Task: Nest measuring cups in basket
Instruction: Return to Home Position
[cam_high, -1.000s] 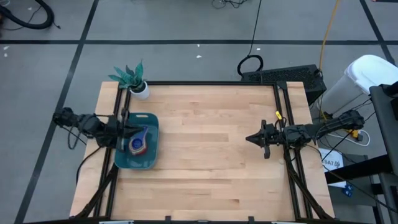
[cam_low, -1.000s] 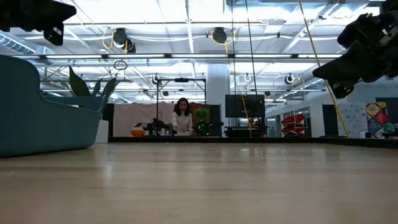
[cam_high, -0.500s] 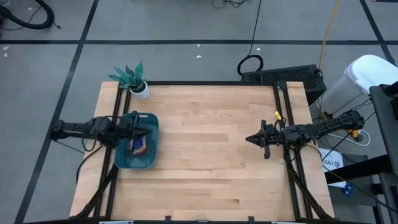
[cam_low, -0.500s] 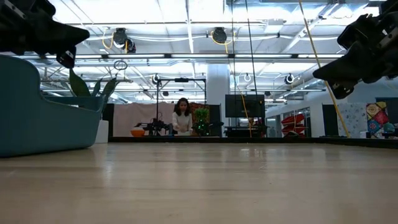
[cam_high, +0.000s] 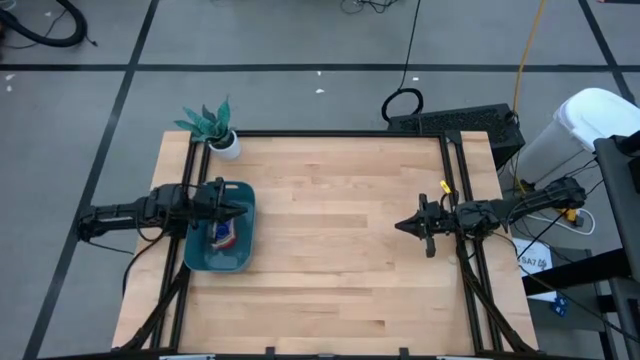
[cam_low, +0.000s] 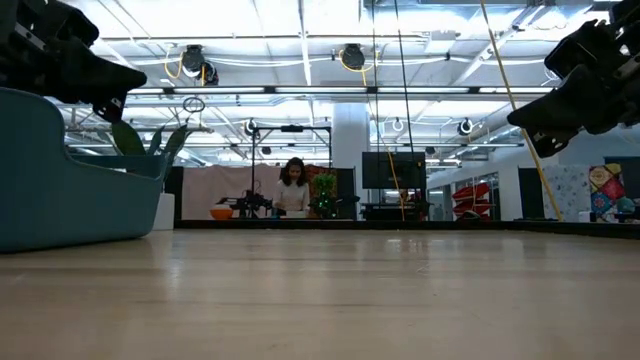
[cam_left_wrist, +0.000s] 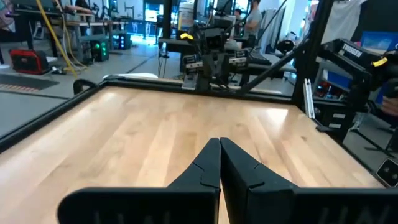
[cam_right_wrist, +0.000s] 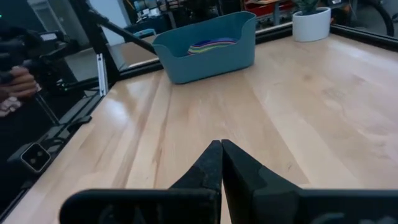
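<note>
The dark teal basket (cam_high: 232, 258) stands near the table's left edge. The measuring cups (cam_high: 222, 234) lie stacked inside it and show as coloured rims (cam_right_wrist: 211, 45) above the basket's wall (cam_right_wrist: 205, 62). My left gripper (cam_high: 243, 211) is shut and hovers level over the basket's far half, above the cups and pointing toward the table's right; its fingertips meet in the left wrist view (cam_left_wrist: 219, 143). My right gripper (cam_high: 399, 226) is shut and hangs above the table's right side, pointing at the basket; its fingertips meet as well (cam_right_wrist: 221, 144).
A small white pot with a teal plant (cam_high: 225, 143) stands at the far left corner, beyond the basket. Black rails (cam_high: 455, 180) run along the table's sides. Bare wood (cam_high: 330, 230) lies between the two grippers. A person (cam_low: 293, 190) sits in the room behind.
My left arm has moved slightly toward the right and come down a little, so its gripper now lies level over the basket. The basket and the cups have stayed where they were.
</note>
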